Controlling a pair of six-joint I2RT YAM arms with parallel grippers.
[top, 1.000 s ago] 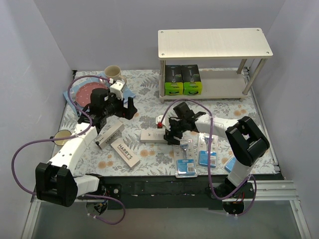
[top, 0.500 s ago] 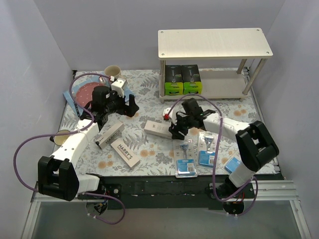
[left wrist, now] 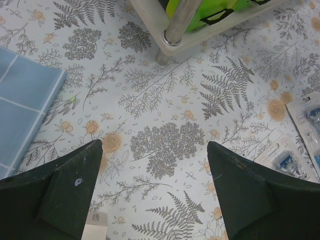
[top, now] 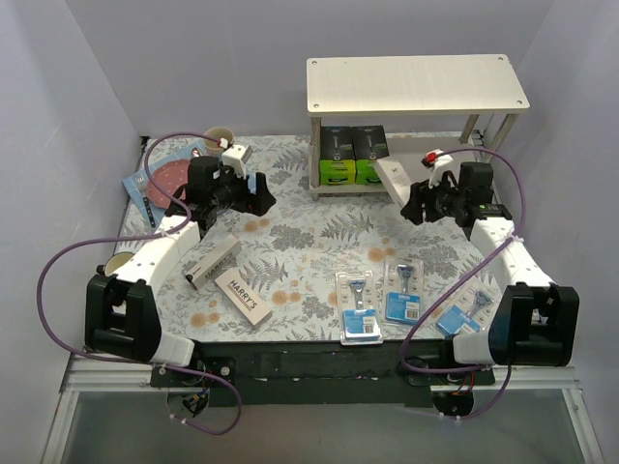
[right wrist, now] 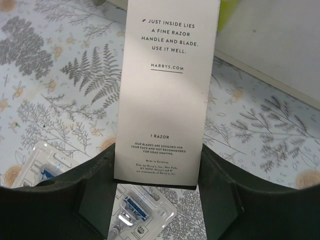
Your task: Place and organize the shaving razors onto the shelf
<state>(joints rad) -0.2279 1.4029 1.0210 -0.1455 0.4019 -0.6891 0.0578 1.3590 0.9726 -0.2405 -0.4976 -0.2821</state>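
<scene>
Right gripper (right wrist: 157,167) pinching HARRY'S box (right wrist: 167,90); left gripper (left wrist: 155,185) spread.
Box end is risking catching on the shelf (top: 416,82) at twelve o'clock.

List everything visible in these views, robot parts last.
shelf: one, pale wood, silver legs, far right.
black-and-lime boxes: two, shelf's lower tier, left end.
Harry's boxes: two, white, table, near left.
held Harry's box: one, white, beside the shelf.
blister packs: three, blue-carded, table, near right.
mugs: two, cream, one far left, one nearer at the left edge.
plate: one, pink speckled, far left, on the cloth.
cloth: one, blue, far left.
table cover: one, floral, across the table.
left fingers: black, open, empty, over the cover.
right fingers: black, shut on the held Harry's box.
</scene>
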